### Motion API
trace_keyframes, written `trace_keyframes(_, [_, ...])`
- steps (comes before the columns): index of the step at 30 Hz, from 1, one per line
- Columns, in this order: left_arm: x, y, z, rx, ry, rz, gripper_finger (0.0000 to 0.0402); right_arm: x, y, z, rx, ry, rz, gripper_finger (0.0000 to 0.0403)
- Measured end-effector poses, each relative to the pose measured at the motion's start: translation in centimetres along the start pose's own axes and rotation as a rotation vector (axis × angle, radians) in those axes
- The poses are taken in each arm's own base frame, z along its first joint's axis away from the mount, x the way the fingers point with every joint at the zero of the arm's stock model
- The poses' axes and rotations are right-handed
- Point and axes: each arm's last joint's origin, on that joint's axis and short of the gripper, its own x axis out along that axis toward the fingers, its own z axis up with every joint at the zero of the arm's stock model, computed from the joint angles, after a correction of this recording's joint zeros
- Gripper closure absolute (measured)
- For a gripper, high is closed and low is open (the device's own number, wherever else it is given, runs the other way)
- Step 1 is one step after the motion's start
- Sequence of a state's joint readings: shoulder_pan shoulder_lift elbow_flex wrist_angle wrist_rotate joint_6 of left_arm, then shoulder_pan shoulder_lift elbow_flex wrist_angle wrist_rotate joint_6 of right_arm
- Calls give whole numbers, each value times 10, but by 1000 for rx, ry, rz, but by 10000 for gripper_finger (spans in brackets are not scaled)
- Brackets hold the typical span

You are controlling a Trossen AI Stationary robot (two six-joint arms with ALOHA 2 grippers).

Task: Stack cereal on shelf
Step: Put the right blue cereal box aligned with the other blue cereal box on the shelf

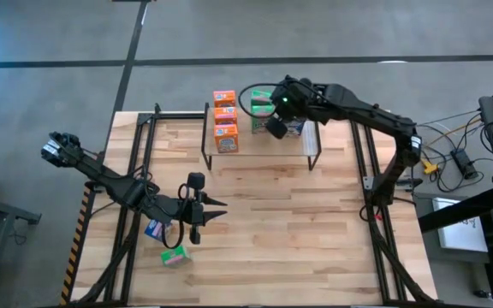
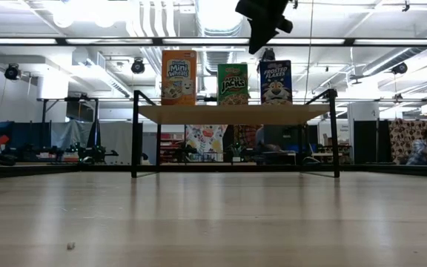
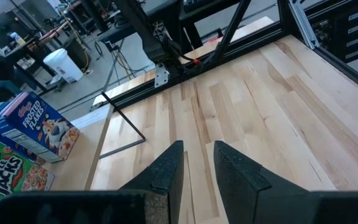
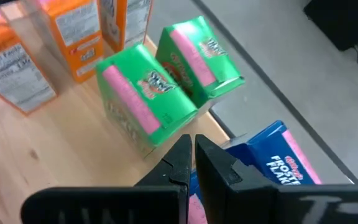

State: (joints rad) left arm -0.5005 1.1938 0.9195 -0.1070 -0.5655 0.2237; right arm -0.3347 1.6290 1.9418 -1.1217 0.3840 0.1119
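My right gripper (image 1: 274, 127) hung above the shelf (image 1: 259, 147), over its end away from the orange boxes (image 1: 224, 121), fingers pinched together with nothing between them. Just under it stood a blue box (image 4: 291, 163); beside that, toward the orange row, two green boxes (image 4: 166, 87) stood upright on the plank, one behind the other. The three orange boxes stood in a line at the shelf's other end.

My left gripper (image 1: 215, 210) waited well apart from the shelf, high over the table (image 1: 315, 222), fingers (image 3: 166, 171) a narrow gap apart and empty. Beside it, one blue box (image 3: 33, 127) and one green box (image 3: 5, 171) lay on the table.
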Motion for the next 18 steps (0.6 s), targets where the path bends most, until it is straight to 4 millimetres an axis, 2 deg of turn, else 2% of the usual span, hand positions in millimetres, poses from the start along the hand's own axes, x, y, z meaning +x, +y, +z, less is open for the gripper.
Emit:
trace_keyframes(9, [0, 0, 0, -1, 0, 0, 329, 13, 5, -5, -51, 65, -11, 391])
trace_keyframes(18, [0, 0, 0, -1, 0, 0, 329, 18, 3, -10, -60, 95, -22, 390])
